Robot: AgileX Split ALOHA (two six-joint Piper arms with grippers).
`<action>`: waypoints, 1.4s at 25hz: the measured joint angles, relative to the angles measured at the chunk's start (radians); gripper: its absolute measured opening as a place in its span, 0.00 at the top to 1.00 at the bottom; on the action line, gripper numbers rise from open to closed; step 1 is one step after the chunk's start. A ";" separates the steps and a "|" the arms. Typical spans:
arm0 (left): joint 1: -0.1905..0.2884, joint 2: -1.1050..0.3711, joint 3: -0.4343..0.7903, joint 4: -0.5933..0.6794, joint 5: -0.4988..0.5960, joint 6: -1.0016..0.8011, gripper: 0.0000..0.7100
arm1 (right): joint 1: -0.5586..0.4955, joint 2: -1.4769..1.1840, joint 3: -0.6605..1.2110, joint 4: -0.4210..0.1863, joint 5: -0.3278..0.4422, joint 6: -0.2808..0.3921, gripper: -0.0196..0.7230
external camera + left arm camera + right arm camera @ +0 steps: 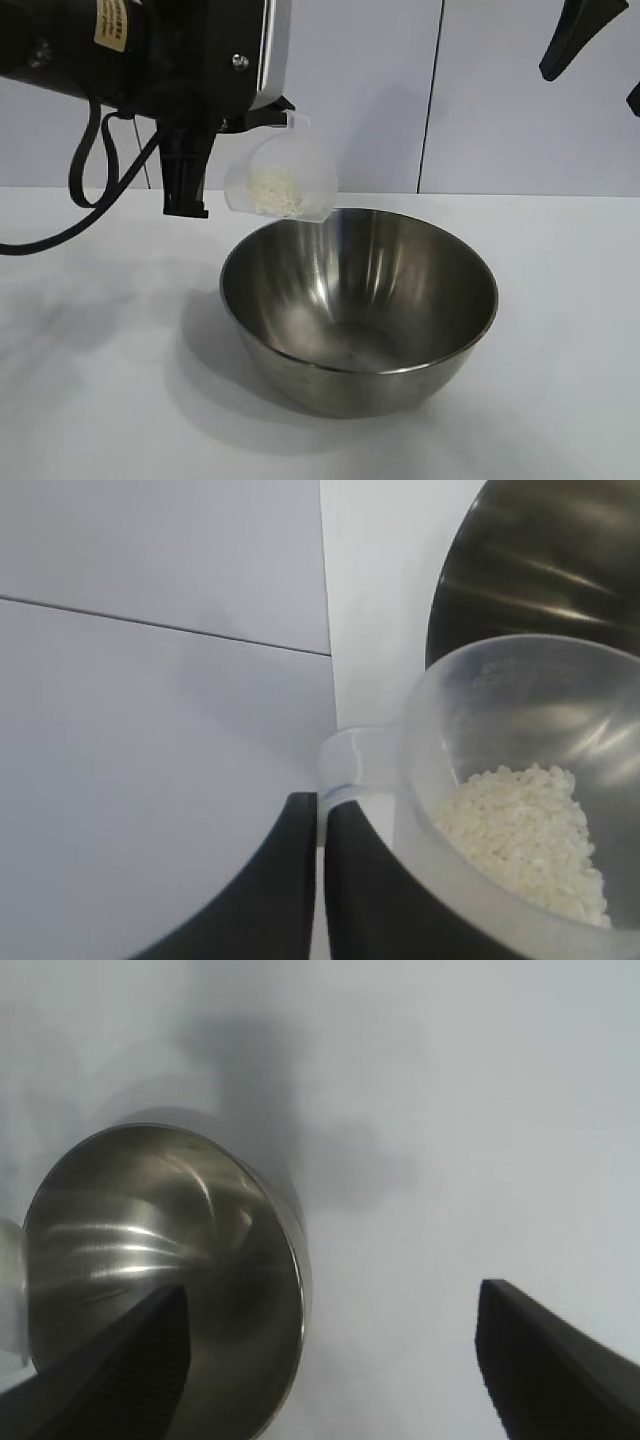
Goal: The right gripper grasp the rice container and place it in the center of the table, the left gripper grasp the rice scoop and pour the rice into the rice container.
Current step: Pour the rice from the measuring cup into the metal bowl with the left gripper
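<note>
While the left hand (318,880) pinches the rice scoop (283,178) (rice (275,192) inside) over the rice container (360,305), the right hand (330,1360) hangs spread above the counter (90,400).

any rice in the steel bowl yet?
No. In the exterior view the steel bowl is bare inside; the rice sits in the tilted measuring cup.
</note>
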 joint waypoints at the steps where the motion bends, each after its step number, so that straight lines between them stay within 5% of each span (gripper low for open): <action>1: -0.010 0.000 -0.002 0.000 0.000 0.013 0.99 | 0.000 0.000 0.000 0.000 0.000 0.000 0.24; 7: -0.049 0.000 -0.051 0.000 0.014 0.071 0.99 | 0.000 0.000 0.000 0.000 0.000 0.000 0.24; 28: -0.053 0.000 -0.069 -0.003 0.053 0.440 0.99 | 0.000 0.000 0.000 0.000 0.000 0.000 0.24; 35: -0.089 0.000 -0.069 -0.015 0.053 0.524 0.99 | 0.000 0.000 0.000 0.000 0.000 0.000 0.24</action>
